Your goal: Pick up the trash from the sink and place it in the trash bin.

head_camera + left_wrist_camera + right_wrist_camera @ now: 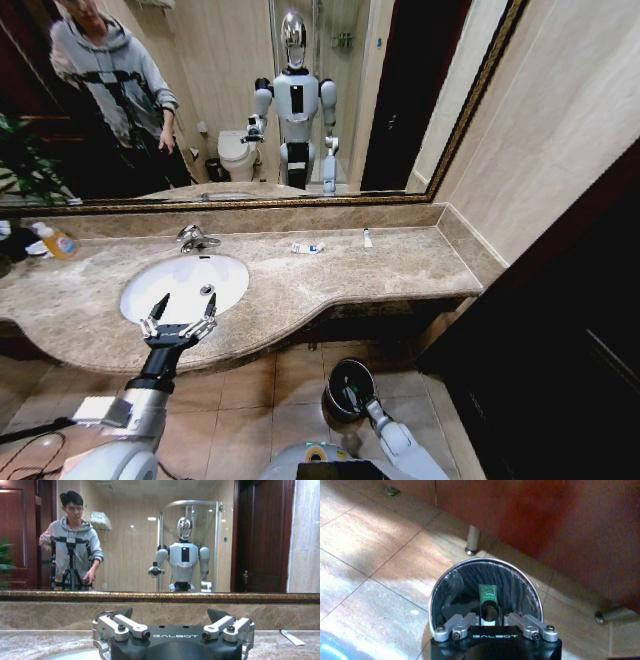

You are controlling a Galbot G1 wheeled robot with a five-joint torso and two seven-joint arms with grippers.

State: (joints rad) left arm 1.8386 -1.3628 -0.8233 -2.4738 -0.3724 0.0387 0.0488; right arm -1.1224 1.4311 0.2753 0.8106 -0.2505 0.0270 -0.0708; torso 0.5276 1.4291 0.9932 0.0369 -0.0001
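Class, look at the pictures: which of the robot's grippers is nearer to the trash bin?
Right. The right gripper hangs directly over the trash bin on the floor, holding a green tube; the left gripper is up over the sink's front edge.

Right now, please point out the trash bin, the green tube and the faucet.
trash bin [530, 587]: right wrist view, metallic rim.
green tube [488, 593]: right wrist view, its middle.
faucet [193, 238]: head view, chrome body.

Warm, even indoor light; a pale glare patch lies on the floor tiles in the right wrist view; the mirror bows at the head view's edges; wrist views slightly soft.
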